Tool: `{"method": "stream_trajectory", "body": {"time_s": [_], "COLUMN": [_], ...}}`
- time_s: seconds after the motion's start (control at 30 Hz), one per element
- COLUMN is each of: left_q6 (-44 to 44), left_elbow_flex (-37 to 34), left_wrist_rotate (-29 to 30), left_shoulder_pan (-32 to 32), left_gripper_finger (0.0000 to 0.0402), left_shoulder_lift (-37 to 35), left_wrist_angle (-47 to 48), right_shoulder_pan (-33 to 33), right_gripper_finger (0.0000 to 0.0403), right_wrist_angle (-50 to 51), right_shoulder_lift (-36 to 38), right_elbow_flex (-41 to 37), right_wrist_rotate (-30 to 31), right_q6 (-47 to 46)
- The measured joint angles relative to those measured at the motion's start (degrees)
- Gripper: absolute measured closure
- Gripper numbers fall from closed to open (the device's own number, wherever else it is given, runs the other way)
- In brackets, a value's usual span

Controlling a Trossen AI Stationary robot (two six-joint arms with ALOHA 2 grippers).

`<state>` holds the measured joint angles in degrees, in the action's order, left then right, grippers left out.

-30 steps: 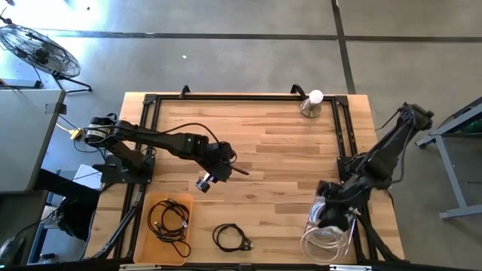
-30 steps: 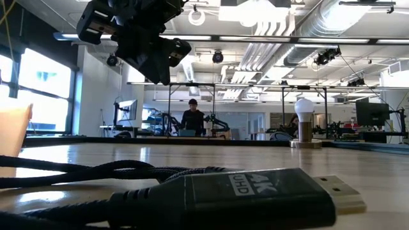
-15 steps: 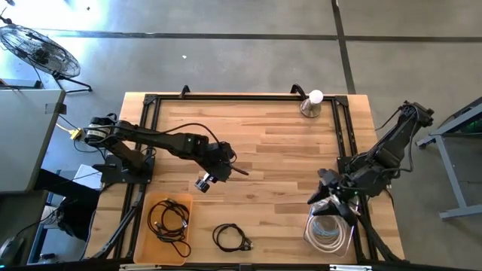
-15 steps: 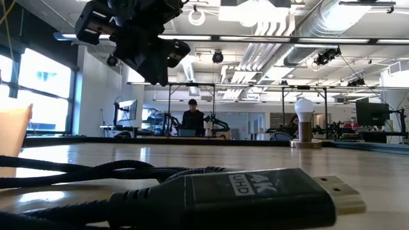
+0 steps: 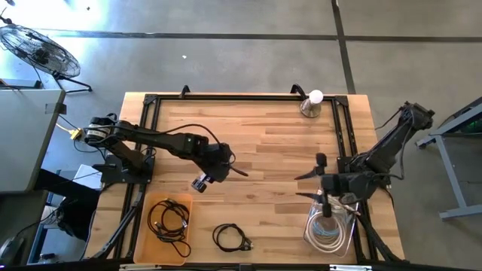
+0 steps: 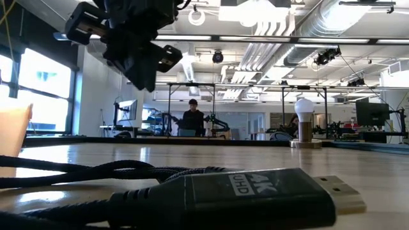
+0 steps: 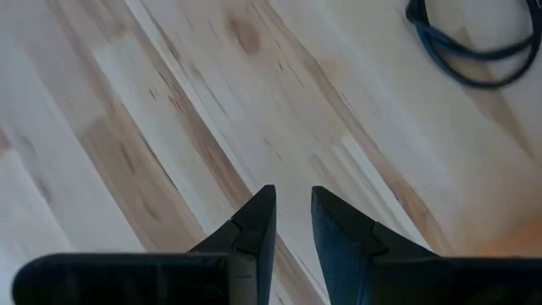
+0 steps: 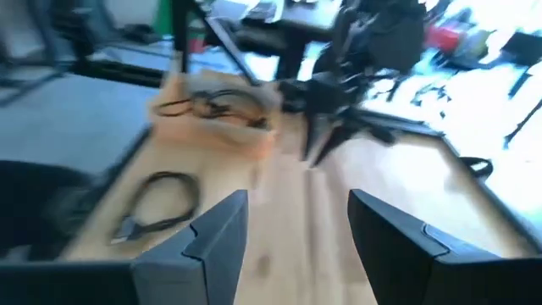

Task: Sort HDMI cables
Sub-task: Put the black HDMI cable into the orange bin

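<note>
One black HDMI cable coil [image 5: 231, 238] lies on the table near the front edge; its plug [image 6: 255, 191] fills the low view. More black cables [image 5: 169, 220] lie in an orange tray [image 5: 143, 237] at the front left. White cables [image 5: 329, 232] lie coiled in a clear container [image 5: 309, 226] at the front right. My left gripper [image 5: 239, 173] hangs above bare wood mid-table, its fingers [image 7: 254, 224] a narrow gap apart with nothing between. My right gripper [image 5: 305, 185] stands open above the table beside the clear container, pointing toward the table's left and holding nothing.
A light bulb on a stand [image 5: 312, 103] sits at the far right of the table. A black frame [image 5: 151, 135] runs along the table's sides. A person [image 6: 192, 118] stands far off in the room behind. Bare wood lies between the two grippers.
My right gripper has swung up from over the clear container, where it pointed down, and has rolled and turned until it points almost level toward the table's left. Its fingers stay wide apart. My left gripper has tipped slightly in place.
</note>
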<state>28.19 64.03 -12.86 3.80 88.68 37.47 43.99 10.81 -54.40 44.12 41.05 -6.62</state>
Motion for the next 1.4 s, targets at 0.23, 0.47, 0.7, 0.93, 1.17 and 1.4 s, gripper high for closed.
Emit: {"method": "stream_trajectory", "body": {"time_s": [0.23, 0.47, 0.7, 0.93, 1.17, 1.4], "left_q6": [-0.2, 0.5, -5.4, -20.8, -29.8, -35.9], "left_elbow_flex": [0.0, 0.0, 0.0, 0.0, 0.0, 0.0], "left_wrist_rotate": [-2.1, -16.3, -13.5, 1.2, -1.3, 0.5], "left_shoulder_pan": [2.1, 6.2, 12.1, 16.1, 18.2, 18.5], "left_gripper_finger": [0.0327, 0.0327, 0.0328, 0.0328, 0.0328, 0.0328], "left_shoulder_lift": [0.0, 0.0, 0.1, 3.9, 8.7, 9.7], "left_wrist_angle": [5.0, 4.9, -4.6, -11.0, -11.3, -11.0], "right_shoulder_pan": [-5.3, -10.6, -12.1, -12.1, -11.2, -10.6], "right_gripper_finger": [0.0206, 0.0206, 0.0206, 0.0206, 0.0206, 0.0206], "right_wrist_angle": [-21.9, -31.4, -38.6, -42.0, -41.5, -42.8], "right_shoulder_lift": [-0.9, -0.9, -0.9, -1.3, -6.2, -10.6], "right_elbow_flex": [-12.0, -17.6, -17.9, -17.9, -17.9, -17.9], "right_wrist_rotate": [0.2, -10.2, -18.2, -25.2, -25.0, -24.9], "right_q6": [11.5, 12.1, 20.0, 25.9, 23.4, 23.6]}}
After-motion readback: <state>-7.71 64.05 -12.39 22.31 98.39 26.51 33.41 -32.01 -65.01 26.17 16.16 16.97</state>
